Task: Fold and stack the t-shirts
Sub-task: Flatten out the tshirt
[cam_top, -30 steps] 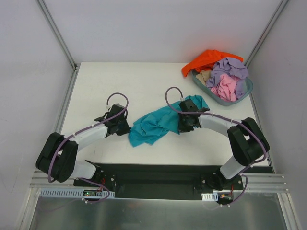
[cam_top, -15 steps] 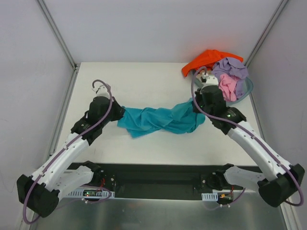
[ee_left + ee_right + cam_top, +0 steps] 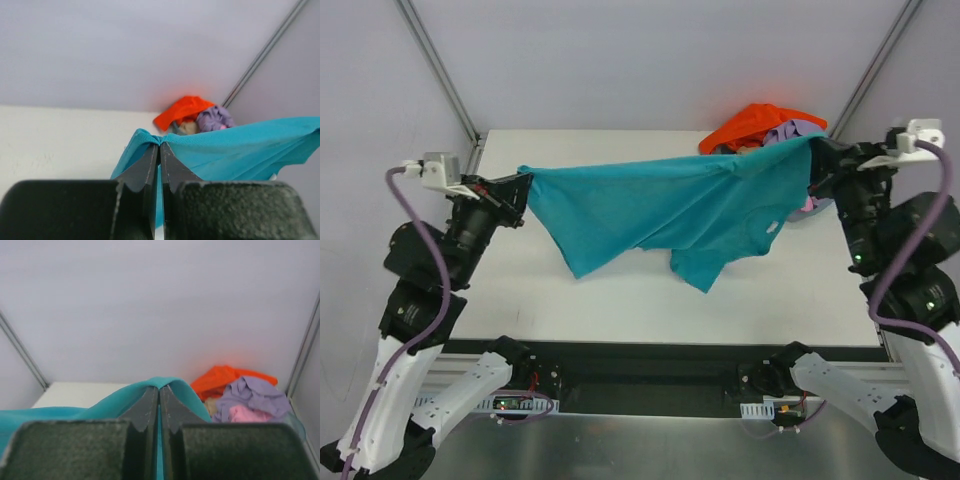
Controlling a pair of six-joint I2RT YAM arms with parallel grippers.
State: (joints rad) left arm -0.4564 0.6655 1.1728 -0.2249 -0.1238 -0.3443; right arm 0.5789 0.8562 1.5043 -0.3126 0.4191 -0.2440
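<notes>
- Shirt is up! The teal t-shirt point(image 3: 660, 205), bunched on the table point(image 3: 570, 300) between the arms a second ago and only dragged out low half a second back, now hangs in the air across the middle of the table.
- The left gripper point(image 3: 523, 186) has swung out to the left edge and the right gripper point(image 3: 812, 150) to the far right, both raised high.
- Fingers on each side are pressed together, each pair pinching a bit of the teal cloth's upper edge.
- That reads to me as the shake-out: the shirt looks open enough to lay flat for folding.
- The upper edge is taut and the sheet below is creased diagonally. Two points droop toward the near side, and a small white tag point(image 3: 773, 228) shows on the right half.
- Whether the low points touch the table, I can't tell.
- The orange t-shirt point(image 3: 750, 125) waits at the far right corner with the lavender t-shirt point(image 3: 250, 390) and the pink t-shirt point(image 3: 240, 414).
</notes>
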